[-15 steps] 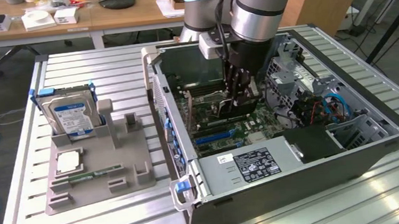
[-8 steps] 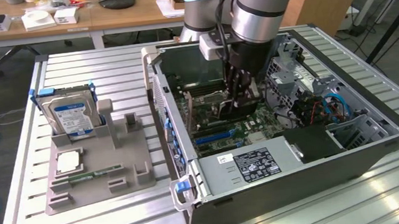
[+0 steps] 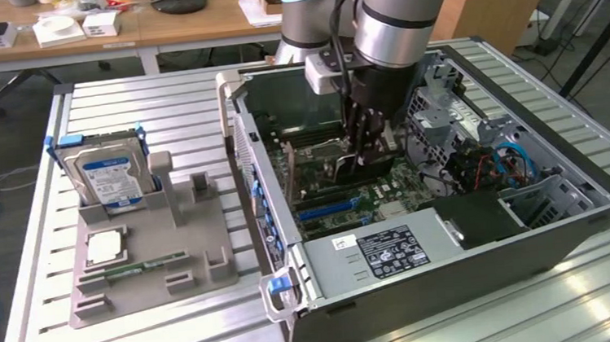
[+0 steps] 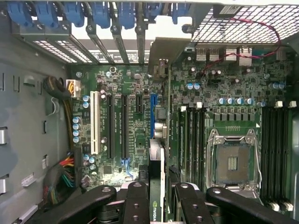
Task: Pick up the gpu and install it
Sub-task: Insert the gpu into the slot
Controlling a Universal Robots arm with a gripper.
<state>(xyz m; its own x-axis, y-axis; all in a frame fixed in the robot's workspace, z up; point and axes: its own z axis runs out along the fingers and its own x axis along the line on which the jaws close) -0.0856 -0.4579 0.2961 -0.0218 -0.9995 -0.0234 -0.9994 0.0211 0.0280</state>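
Inside the open computer case (image 3: 456,282), which lies on its side on the slatted metal surface (image 3: 169,100), we see the tool (image 3: 367,154) reaching straight down over the motherboard (image 4: 224,79). In the wrist view its fingers (image 4: 135,203) sit narrow and clamped on the gpu (image 4: 159,133). The card is gripped by its two faces, so we look along its thin edge, with a maker's logo showing between the pads. Holding it upright on edge makes sense to us, since the contact edge must face the board. The card runs along the blue expansion slot (image 4: 153,112), and its pale metal bracket end points toward the rear openings with the blue latches (image 4: 100,11), where a bracket belongs. We judge it lined up with that slot or very nearly so. We cannot tell whether its edge touches the slot or hangs just above it. The bare processor socket (image 4: 232,161) lies to one side, apart from the card. Toward the exterior view's left, a grey parts holder (image 3: 208,252) stands beside the case. It props a hard drive (image 3: 109,174) upright and keeps a memory stick (image 3: 127,272) standing on its long edge, each in its own cradle and well apart from the tool.
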